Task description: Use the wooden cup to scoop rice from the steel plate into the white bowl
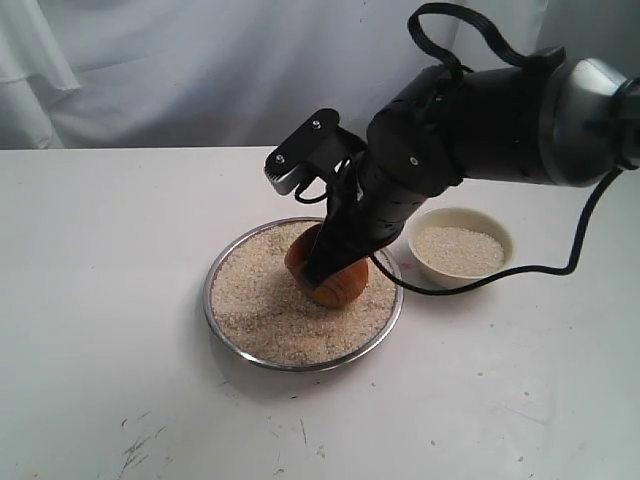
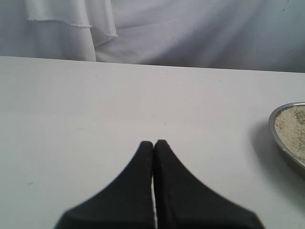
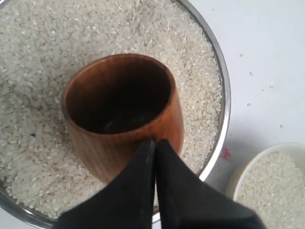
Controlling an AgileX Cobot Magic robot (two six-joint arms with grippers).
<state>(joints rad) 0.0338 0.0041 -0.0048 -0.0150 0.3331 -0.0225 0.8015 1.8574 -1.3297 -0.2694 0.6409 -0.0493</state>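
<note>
The steel plate [image 1: 222,262] [image 3: 222,95] holds a wide bed of rice [image 1: 260,305] [image 3: 43,43]. The wooden cup [image 1: 338,288] [image 3: 119,90] rests tilted in that rice, with its dark inside showing no grains. My right gripper [image 1: 318,274] [image 3: 155,141] is shut, its two tips pressed together against the outside of the cup's wall just below the rim. The white bowl [image 1: 492,226] [image 3: 248,167] stands right of the plate with rice inside. My left gripper [image 2: 154,142] is shut over bare table; the plate's rim [image 2: 275,138] shows at the edge of its view.
A black cable [image 1: 540,268] curves over the table past the bowl. A white cloth backdrop [image 1: 200,70] hangs behind the white table [image 1: 100,300]. A few stray grains [image 3: 250,74] lie on the table beside the plate.
</note>
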